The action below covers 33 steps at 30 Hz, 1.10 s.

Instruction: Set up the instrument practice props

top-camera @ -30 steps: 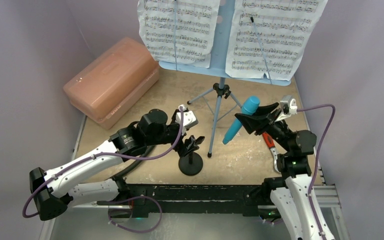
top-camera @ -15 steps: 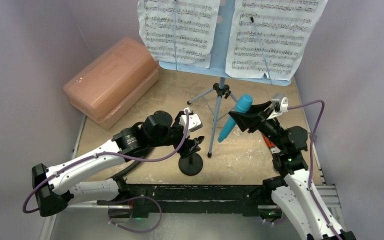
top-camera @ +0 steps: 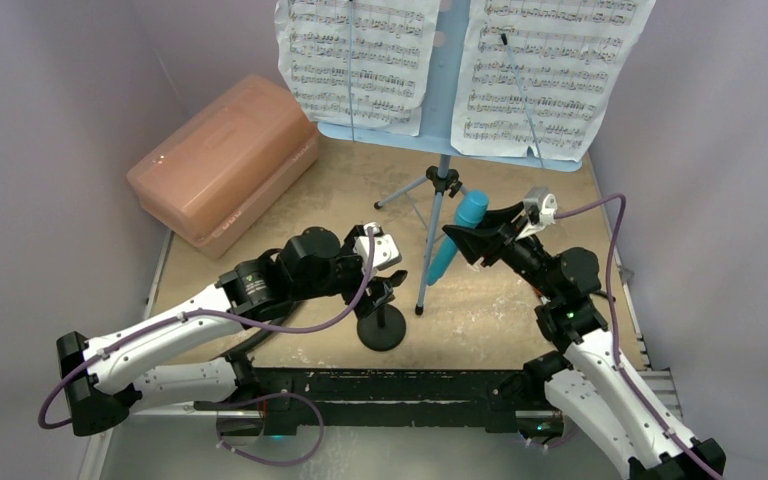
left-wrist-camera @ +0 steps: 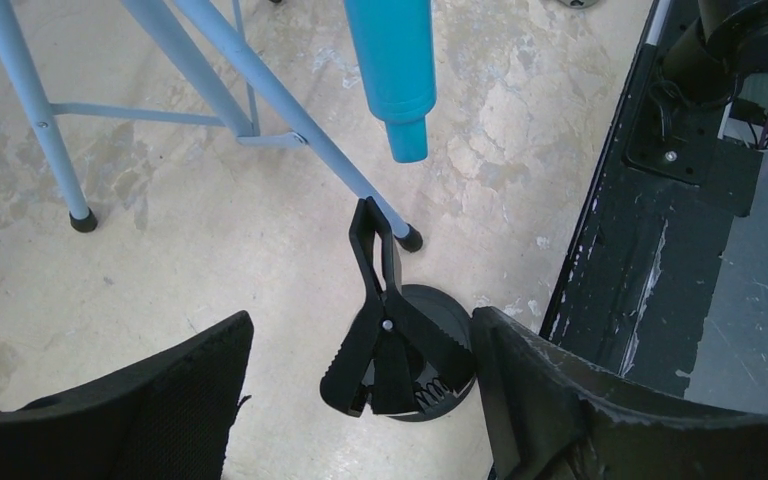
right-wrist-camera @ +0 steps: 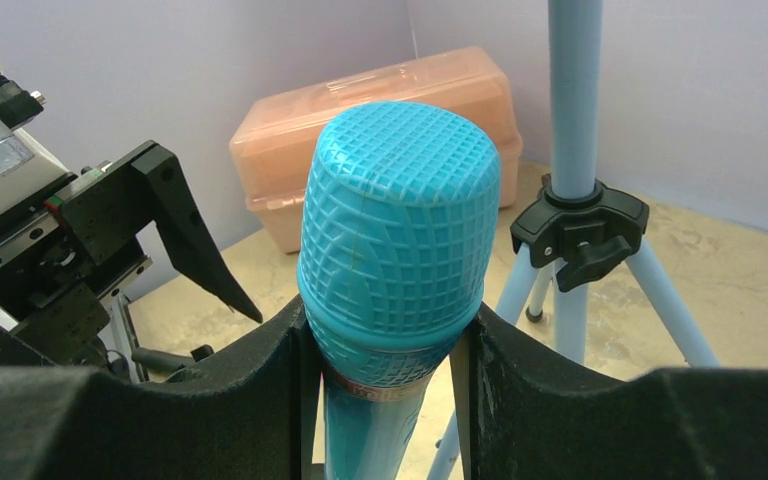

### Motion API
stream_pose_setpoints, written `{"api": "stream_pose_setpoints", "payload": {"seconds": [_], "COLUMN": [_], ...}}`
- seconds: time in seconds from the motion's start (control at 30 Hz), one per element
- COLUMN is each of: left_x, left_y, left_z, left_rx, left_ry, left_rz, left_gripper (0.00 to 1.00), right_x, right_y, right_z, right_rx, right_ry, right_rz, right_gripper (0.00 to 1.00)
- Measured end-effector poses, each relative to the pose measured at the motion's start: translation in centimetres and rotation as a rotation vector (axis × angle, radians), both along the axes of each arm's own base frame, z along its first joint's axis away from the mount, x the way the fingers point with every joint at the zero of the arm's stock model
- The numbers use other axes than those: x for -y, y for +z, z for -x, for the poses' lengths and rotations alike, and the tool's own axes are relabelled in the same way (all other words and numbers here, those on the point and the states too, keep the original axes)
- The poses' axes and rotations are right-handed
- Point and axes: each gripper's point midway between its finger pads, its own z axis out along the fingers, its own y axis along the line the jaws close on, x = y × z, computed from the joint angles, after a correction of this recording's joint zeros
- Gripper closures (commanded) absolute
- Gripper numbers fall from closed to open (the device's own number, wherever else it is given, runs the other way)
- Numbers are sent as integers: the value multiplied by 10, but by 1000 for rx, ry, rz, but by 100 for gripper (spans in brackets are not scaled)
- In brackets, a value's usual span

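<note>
This looks like a robotics lab test cell: plain lilac walls (top-camera: 50, 110) close in a small scuffed table (top-camera: 500, 315), a white left arm (top-camera: 155, 335) and right arm (top-camera: 605, 405) are bolted to a black rail (top-camera: 400, 385), trailing purple cables (top-camera: 612, 250).

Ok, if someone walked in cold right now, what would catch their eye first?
The turquoise mic, clamped in the right gripper and held tilted in mid-air at centre. Next, the blue music stand at the back, with two pages spread on it. Then the left gripper, open over the clip of the black mic stand near the front edge.
</note>
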Motion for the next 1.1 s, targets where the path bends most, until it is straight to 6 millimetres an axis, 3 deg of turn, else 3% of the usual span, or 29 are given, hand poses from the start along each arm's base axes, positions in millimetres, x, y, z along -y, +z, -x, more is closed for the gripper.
{"api": "stream_pose_setpoints", "payload": {"seconds": [0.17,0.4,0.53,0.83,1.1], "left_x": [3,5,1,3,17], "left_y": [-5,-11,-12,-11,-7], "left_z": [2,10,19,24,22], "left_rx": [-3,33,75,155,227], "left_ry": [-25,-117,-190,-273,-314], "left_rz": [-11,-23,-30,-23,53], "left_gripper": [39,42,64,62,63], "right_x": [-8,-14,-16,-21,-22], "right_y": [-2,-1,1,6,10], "right_z": [2,7,12,24,33], "right_rx": [6,23,45,86,128], "right_ry": [15,41,65,119,147], "right_rz": [8,15,24,33,39], "right_gripper": [100,100,100,100,100]}}
